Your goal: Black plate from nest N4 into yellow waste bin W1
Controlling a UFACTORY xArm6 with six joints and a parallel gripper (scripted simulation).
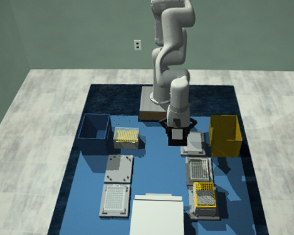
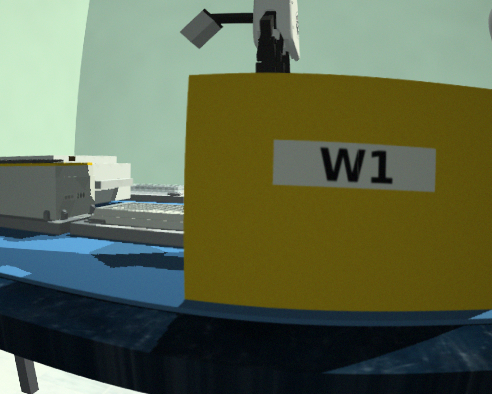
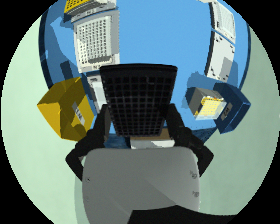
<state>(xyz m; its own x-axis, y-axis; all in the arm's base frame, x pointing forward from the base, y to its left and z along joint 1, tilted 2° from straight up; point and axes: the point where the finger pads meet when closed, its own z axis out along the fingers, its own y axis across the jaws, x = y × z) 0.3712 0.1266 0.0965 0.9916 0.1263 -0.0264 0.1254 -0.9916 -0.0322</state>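
My gripper (image 1: 177, 137) is shut on the black plate (image 3: 138, 100), a dark gridded plate that I hold flat high above the blue mat. In the top view the plate (image 1: 177, 140) hangs left of a grey nest (image 1: 194, 143) with a pale, flat plate or lid on it. The yellow waste bin W1 (image 1: 225, 135) stands upright on the mat to the right of that nest, apart from the gripper. In the exterior view the bin (image 2: 340, 192) fills the foreground and the gripper (image 2: 272, 55) shows just above its rim, behind it. In the wrist view the bin (image 3: 64, 107) lies to the left of the plate.
A blue bin (image 1: 93, 126) stands at the left with a tip box (image 1: 126, 138) beside it. Two nests (image 1: 118, 168) (image 1: 115, 200) sit at the front left. A plate on a nest (image 1: 199, 170) and a yellow-rimmed rack (image 1: 204, 199) sit at the right. A white cooler (image 1: 157, 215) stands in front.
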